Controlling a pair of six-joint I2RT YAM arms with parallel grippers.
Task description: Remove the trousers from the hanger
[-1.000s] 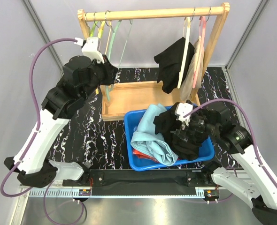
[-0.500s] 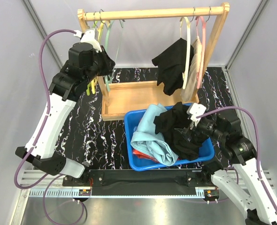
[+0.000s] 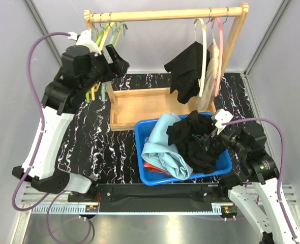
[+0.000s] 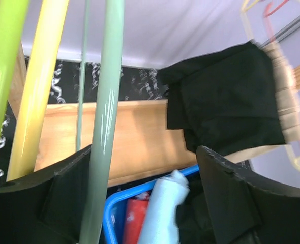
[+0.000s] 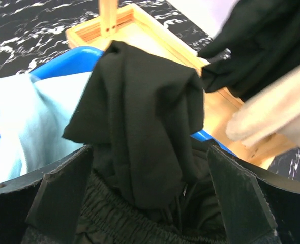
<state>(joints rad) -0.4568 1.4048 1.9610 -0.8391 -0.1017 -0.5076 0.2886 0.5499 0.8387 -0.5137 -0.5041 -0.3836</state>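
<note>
Top external, hanging black trousers (image 3: 188,68) near right post (image 3: 235,40), blue bin (image 3: 190,177) below

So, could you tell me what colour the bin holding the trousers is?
The bin is blue, clearest from the top camera.

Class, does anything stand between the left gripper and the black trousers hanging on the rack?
Only hangers, a pale green one hanging between the open fingers of the left gripper. Beyond them, the way to the black trousers looks clear.
</note>
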